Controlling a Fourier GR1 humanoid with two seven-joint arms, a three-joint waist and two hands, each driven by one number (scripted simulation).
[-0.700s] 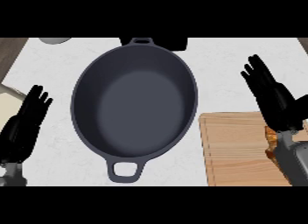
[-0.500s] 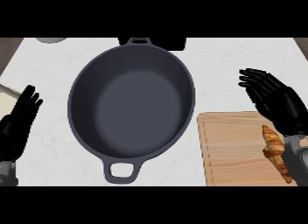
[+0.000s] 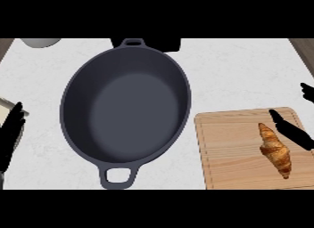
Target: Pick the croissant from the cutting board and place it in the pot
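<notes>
A golden-brown croissant (image 3: 276, 149) lies on the right part of the wooden cutting board (image 3: 231, 156) at the lower right. To the board's left sits a large dark oval pot (image 3: 125, 108) with nothing inside it. My right hand (image 3: 298, 133) is at the right edge, fingers straight, just right of the croissant and not holding it. My left hand (image 3: 3, 139) shows at the left edge, open and resting.
A grey round object (image 3: 41, 42) sits at the top left and a dark object (image 3: 166, 43) behind the pot's far handle. A pale block (image 3: 3, 106) lies at the left edge. Brown floor shows past both upper corners of the white counter (image 3: 245, 75).
My right hand has swung out toward the right edge, uncovering the whole croissant. My left hand has drifted farther left and lower. The pot and board have not moved.
</notes>
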